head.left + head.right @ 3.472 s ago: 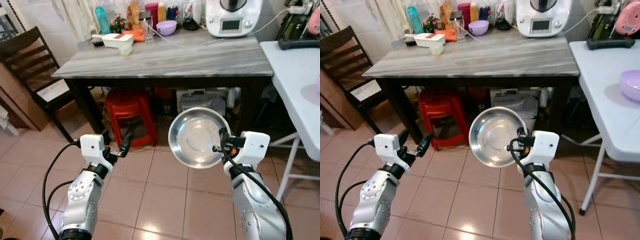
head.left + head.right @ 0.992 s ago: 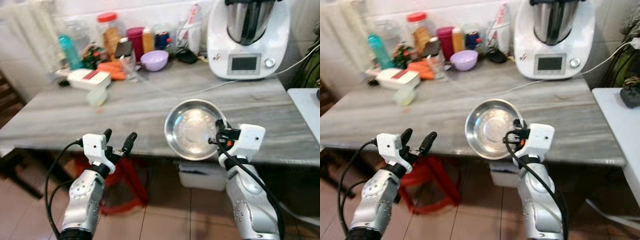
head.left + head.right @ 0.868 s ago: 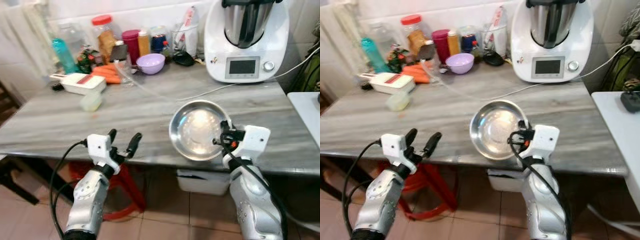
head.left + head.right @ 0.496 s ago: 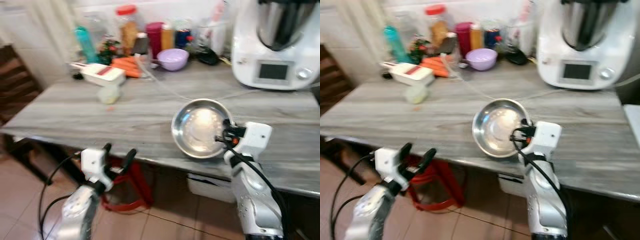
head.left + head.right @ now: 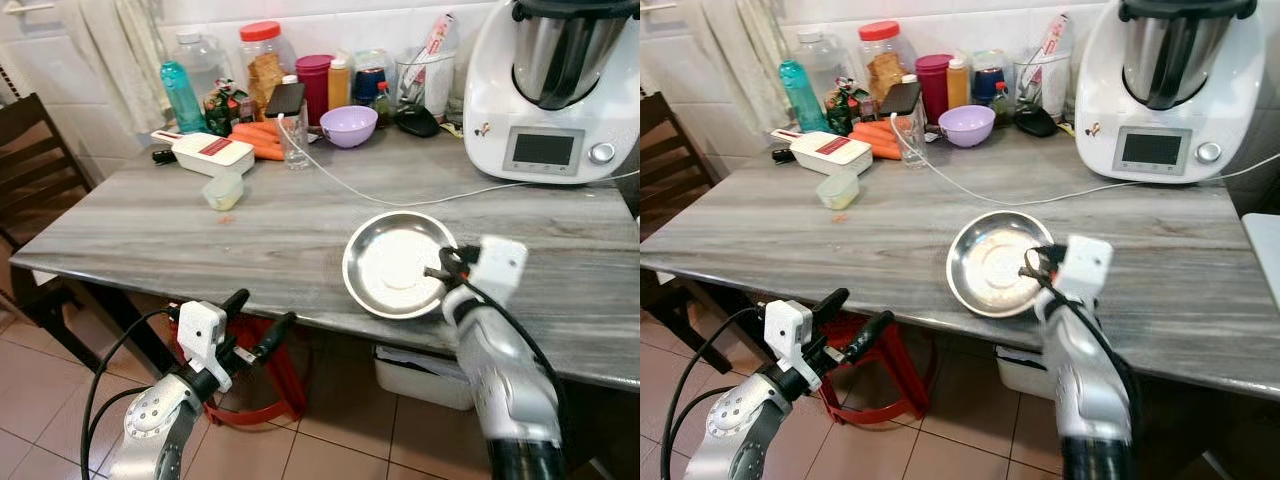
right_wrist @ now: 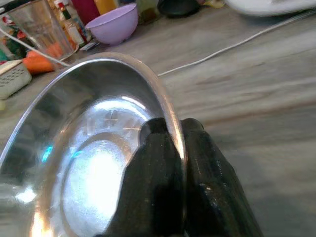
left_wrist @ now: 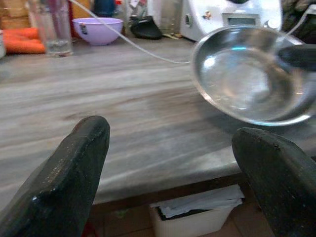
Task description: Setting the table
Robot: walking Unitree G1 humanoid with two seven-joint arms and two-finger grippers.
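A shiny steel bowl hangs tilted just above the grey wooden table, near its front edge. My right gripper is shut on the bowl's right rim; in the right wrist view its black fingers pinch the rim from both sides. My left gripper stands open in front of the table edge, holding nothing. The left wrist view shows its two spread fingertips and the bowl beyond them.
At the table's back stand a purple bowl, a glass, jars and bottles, a white slicer box and a white kitchen machine with a cable. A small lidded tub sits mid-left. A dark chair stands left; a red stool is under the table.
The camera has come closer and steadied on the table. My right gripper has lowered the bowl toward the tabletop, and it now lies flatter. The left gripper stays open.
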